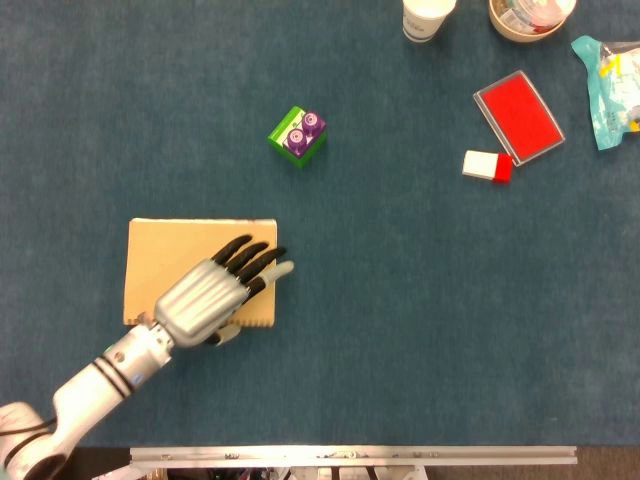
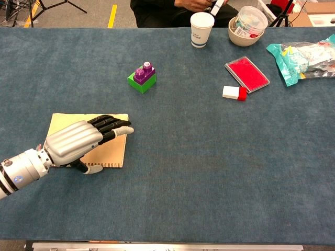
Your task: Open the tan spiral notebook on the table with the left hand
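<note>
The tan spiral notebook (image 1: pixel 170 255) (image 2: pixel 67 121) lies closed on the blue table at the near left, square to the table edge, with its spiral along the near side. My left hand (image 1: pixel 210 295) (image 2: pixel 78 140) rests flat on its right half, palm down. The fingers (image 1: pixel 256 258) are stretched out and spread, and their tips reach just past the cover's right edge. The thumb (image 2: pixel 93 170) lies by the spiral edge. The hand holds nothing. My right hand shows in neither view.
A green and purple block (image 1: pixel 297 135) (image 2: pixel 142 77) stands in mid-table. At the far right are a red case (image 1: pixel 517 115) (image 2: pixel 247 74), a small red and white box (image 1: pixel 488 166), a paper cup (image 2: pixel 201 29), a bowl (image 2: pixel 246 26) and a teal bag (image 2: pixel 303 57).
</note>
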